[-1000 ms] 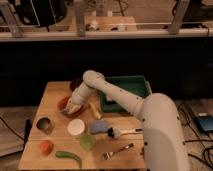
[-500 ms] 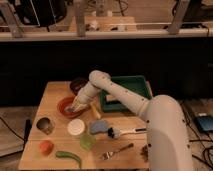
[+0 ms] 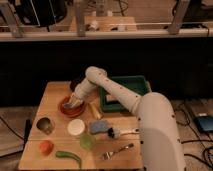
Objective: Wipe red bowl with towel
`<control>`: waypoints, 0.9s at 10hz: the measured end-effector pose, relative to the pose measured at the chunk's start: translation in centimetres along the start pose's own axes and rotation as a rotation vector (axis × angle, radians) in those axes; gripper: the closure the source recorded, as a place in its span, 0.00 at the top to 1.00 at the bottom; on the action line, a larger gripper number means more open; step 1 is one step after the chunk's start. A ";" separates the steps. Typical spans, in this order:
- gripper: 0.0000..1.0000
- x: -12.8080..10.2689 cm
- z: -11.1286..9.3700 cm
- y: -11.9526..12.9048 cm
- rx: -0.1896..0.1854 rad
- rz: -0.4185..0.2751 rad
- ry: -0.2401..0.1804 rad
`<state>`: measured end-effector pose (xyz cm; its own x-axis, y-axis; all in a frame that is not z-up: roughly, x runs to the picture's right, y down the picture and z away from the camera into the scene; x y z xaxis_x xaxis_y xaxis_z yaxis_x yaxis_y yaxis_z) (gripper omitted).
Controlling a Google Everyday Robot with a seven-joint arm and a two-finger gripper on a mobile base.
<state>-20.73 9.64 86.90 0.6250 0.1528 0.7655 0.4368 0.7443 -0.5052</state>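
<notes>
Since half a second ago the claw (image 3: 75, 101) has gone a little back to the left, and it now sits in the hollow of the red bowl (image 3: 63, 111). The other things on the tabletop (image 3: 50, 95) have not shifted.

At the near edge lie a green pepper (image 3: 68, 157), a fork (image 3: 118, 150) and an orange-red fruit (image 3: 46, 146), all well apart from the work. One row further stand a metal cup (image 3: 45, 125), a white disc (image 3: 76, 127) and a blue sponge (image 3: 98, 126). Behind them, left of the middle, is the red bowl with the claw in it. A pale patch under the claw is probably the towel (image 3: 71, 105); I cannot tell if the claw is closed on it. A yellow object (image 3: 96, 110) lies just beside the bowl on its right, and the green tray (image 3: 126, 82) is further back.

Nothing holds the bowl, so in my judgement the wipe needs light, steady pressure downward. Small circles along the inner wall are better than long side strokes, which may push the bowl against the yellow object or the white disc. The cloth should stay between the claw and the bowl.
</notes>
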 end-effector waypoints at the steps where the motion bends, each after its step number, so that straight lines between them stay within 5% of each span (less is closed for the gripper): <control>1: 0.00 -0.6 0.6 -0.7 -0.004 -0.016 -0.005; 4: 0.00 -2.7 2.8 -1.4 -0.042 -0.070 -0.038; 9: 0.00 -3.8 3.2 1.7 -0.070 -0.116 -0.072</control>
<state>-24.42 12.39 84.42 0.5207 0.1168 0.8457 0.5486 0.7132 -0.4363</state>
